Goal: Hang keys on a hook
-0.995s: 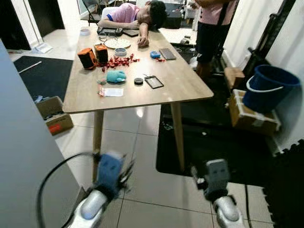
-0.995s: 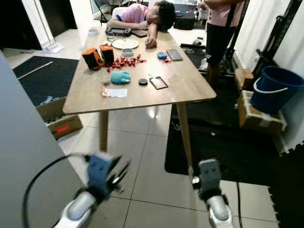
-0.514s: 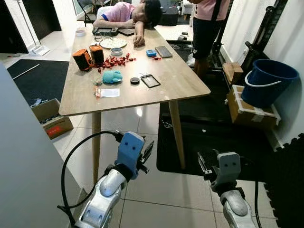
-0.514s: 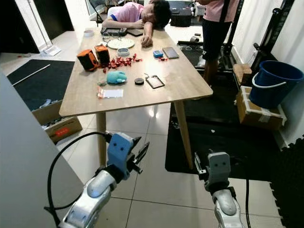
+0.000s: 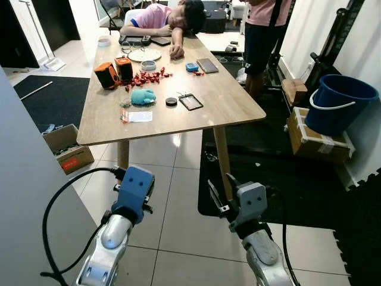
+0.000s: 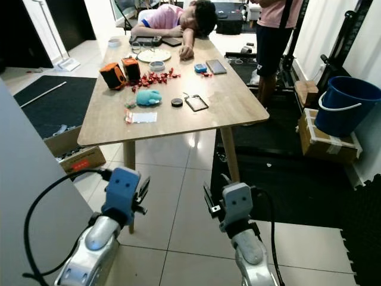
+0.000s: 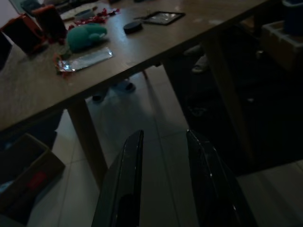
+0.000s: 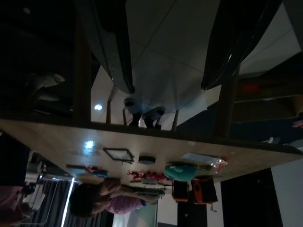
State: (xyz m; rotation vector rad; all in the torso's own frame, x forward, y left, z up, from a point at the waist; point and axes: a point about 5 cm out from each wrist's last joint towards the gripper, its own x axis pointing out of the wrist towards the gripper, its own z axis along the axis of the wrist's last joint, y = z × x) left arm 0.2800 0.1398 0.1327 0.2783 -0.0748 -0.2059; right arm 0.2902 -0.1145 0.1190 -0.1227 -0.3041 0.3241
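My left gripper (image 7: 163, 142) is held at about table-top height in front of the wooden table (image 5: 172, 130); its fingers are open with nothing between them. My right gripper (image 5: 219, 189) is beside the table's near right leg, also open and holding nothing, as the right wrist view (image 8: 168, 87) confirms. On the table top lie a small black-framed card with a thin loop (image 5: 191, 102), a black disc (image 5: 171, 101), a teal soft toy (image 5: 143, 96) and a clear packet (image 5: 138, 117).
A person (image 5: 172, 15) rests their head on the table's far end, and another person (image 5: 262, 30) stands at the far right. An orange speaker (image 5: 107, 74), a phone (image 5: 208, 65), a blue bucket (image 5: 339, 104) on a box, a floor carton (image 5: 65, 149) and a grey panel (image 5: 30, 196) are nearby.
Both grippers have swung to the left in the view. The right one now sits close to the table's near right leg. The blur of a second ago is gone.
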